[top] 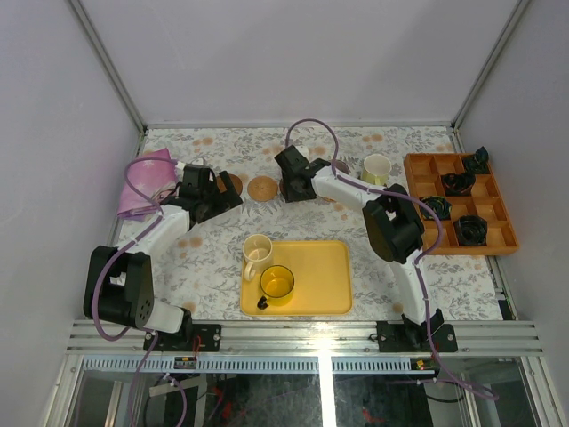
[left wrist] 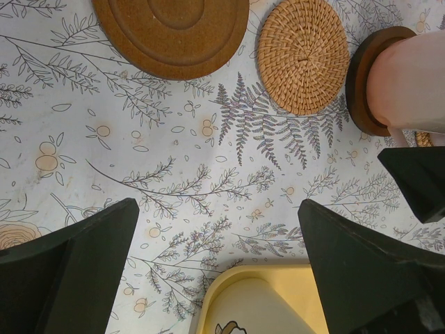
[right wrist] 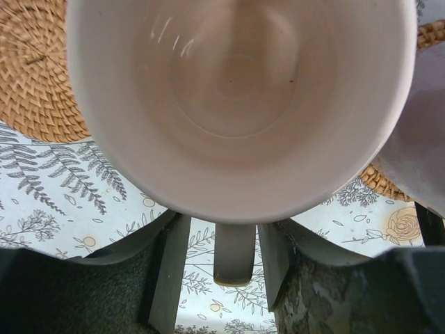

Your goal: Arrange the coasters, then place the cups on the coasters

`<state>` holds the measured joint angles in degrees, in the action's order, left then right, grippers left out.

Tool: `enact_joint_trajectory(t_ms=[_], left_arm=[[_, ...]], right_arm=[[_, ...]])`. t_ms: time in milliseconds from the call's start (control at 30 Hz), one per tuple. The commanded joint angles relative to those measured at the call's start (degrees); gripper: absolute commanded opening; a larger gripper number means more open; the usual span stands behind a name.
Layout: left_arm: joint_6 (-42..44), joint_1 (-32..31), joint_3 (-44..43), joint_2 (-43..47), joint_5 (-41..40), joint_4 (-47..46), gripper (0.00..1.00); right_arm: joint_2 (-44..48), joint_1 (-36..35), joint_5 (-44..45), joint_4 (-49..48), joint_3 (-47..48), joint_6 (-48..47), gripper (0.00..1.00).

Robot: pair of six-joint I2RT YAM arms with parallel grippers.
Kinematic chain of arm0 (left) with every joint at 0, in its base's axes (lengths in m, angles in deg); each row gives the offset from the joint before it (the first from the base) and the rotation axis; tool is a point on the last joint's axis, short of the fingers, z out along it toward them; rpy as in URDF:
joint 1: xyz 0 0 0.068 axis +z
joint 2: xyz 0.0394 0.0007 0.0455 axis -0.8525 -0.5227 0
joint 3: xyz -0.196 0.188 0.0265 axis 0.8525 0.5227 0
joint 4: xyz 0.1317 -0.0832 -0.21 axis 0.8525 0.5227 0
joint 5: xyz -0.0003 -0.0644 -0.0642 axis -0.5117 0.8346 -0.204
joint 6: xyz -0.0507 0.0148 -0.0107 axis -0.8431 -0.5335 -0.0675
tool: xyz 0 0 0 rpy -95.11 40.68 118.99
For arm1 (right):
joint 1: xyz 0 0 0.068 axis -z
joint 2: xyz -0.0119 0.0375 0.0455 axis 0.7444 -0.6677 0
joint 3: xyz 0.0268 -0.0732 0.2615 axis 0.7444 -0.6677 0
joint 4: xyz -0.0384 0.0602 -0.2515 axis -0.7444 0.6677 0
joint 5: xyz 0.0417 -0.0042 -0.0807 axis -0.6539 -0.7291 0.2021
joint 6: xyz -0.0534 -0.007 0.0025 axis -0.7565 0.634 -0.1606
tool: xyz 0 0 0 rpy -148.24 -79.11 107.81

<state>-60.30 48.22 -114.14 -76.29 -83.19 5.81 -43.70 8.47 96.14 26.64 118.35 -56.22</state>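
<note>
A pink cup stands on a dark brown coaster at the back middle of the table. My right gripper is open around its handle, with a gap on each side. A tan woven coaster and a brown ringed coaster lie to its left. My left gripper hangs wide open and holds nothing, near those coasters. A cream cup and a yellow cup sit on the yellow tray. A pale cup stands at the back right.
An orange compartment box with small black objects sits at the right edge. A pink-purple object lies at the back left. A grey-purple surface shows close beside the pink cup. The tray's corner lies to the front right of my left gripper.
</note>
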Motion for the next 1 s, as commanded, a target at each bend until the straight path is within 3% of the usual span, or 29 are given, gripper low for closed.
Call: enact_joint_trajectory(t_ms=[0, 767, 967], left_arm=[[0.11, -0.36, -1.46, -0.27, 0.71, -1.01, 1.00], [0.47, -0.44, -1.86, 1.83, 0.68, 0.35, 1.00], [2.26, -1.00, -2.31, 5.37, 4.99, 3.11, 1.00]], right_arm=[[4.59, 0.26, -0.85, -1.44, -1.39, 0.90, 0.50], [6.80, -0.26, -3.88, -3.56, -3.67, -0.26, 0.50], [8.41, -0.35, -3.51, -3.32, -5.78, -0.10, 0.52]])
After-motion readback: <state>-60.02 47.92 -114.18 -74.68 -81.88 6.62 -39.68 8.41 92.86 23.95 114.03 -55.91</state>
